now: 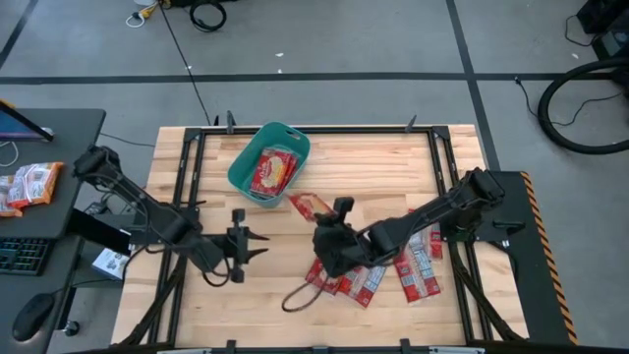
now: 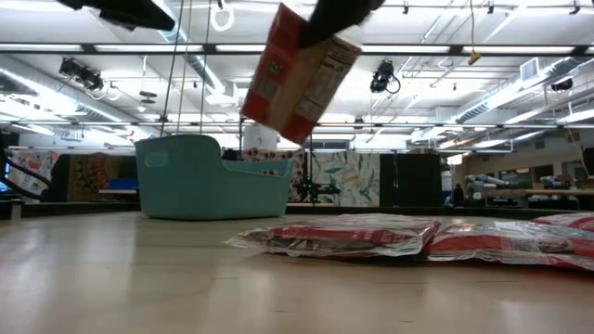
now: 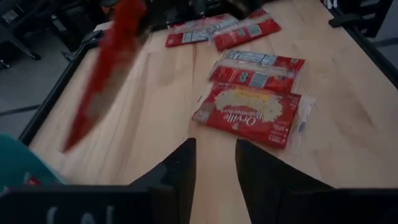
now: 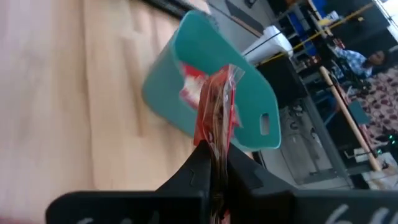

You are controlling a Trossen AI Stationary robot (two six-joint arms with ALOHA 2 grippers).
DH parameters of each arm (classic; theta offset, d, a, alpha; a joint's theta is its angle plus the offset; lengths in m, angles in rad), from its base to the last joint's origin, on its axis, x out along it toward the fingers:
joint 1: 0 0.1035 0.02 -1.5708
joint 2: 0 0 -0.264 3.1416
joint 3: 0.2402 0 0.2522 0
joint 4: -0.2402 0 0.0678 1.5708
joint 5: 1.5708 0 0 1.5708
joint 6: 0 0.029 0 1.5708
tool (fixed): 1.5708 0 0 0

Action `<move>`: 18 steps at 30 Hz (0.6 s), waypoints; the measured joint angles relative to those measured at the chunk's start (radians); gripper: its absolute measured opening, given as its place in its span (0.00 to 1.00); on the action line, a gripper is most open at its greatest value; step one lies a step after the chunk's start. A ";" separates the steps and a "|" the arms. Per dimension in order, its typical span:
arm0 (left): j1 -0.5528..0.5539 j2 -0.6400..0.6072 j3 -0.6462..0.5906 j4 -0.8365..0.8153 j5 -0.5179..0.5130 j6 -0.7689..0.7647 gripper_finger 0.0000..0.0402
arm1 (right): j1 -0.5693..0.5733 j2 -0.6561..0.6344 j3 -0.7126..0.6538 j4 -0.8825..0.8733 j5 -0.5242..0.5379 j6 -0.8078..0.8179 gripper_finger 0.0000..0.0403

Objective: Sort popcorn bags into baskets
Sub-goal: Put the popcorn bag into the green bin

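1. Pale wooden table top (image 2: 139, 278) fills the front of the low view, and on it a flat red plastic popcorn packet with white and yellow print (image 2: 339, 237) lies nearest, with more red packets (image 2: 506, 239) just beside it toward the right.
2. Above them, the right gripper (image 1: 339, 208) holds one red rectangular popcorn bag (image 2: 299, 70) in the air, clear of the table; the bag hangs tilted.
3. From the right wrist view, the two dark fingers (image 4: 196, 171) are pressed together on the edge of this lifted bag (image 4: 216, 118), so the right gripper is closed on it.
4. From above, the lifted bag (image 1: 310, 205) is just beside the teal-green plastic tub with rounded corners and a rolled rim (image 1: 241, 175), near its lower right corner, but not over it.
5. The tub stands near the far edge of the table, left of the middle, and it already contains red popcorn packets (image 1: 273, 172).
6. A loose group of packets (image 1: 421, 264) lies flat on the right half of the table, partly under the right arm.
7. The left gripper (image 1: 257, 247) is raised over the left half of the table, well apart from the tub; its two fingers (image 3: 180, 168) stand apart and hold nothing.
8. On a dark side desk (image 1: 74, 128) at the left lie orange-and-white snack packets (image 1: 28, 185).
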 joint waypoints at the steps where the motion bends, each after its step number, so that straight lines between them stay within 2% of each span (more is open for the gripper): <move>1: 0.000 -0.018 -0.020 0.017 -0.001 0.000 0.29 | -0.013 0.000 0.013 0.003 -0.003 -0.003 0.05; 6: 0.000 -0.115 -0.136 0.150 -0.005 0.034 0.29 | -0.099 0.006 0.074 0.042 -0.092 -0.066 0.05; 10: -0.001 -0.191 -0.200 0.196 -0.005 0.043 0.29 | -0.159 0.006 0.088 0.117 -0.137 -0.139 0.05; 14: -0.001 -0.260 -0.228 0.209 -0.005 0.035 0.29 | -0.197 0.019 0.130 0.161 -0.180 -0.185 0.05; 18: -0.001 -0.316 -0.233 0.210 0.011 0.048 0.29 | -0.218 0.101 0.242 0.092 -0.181 -0.224 0.05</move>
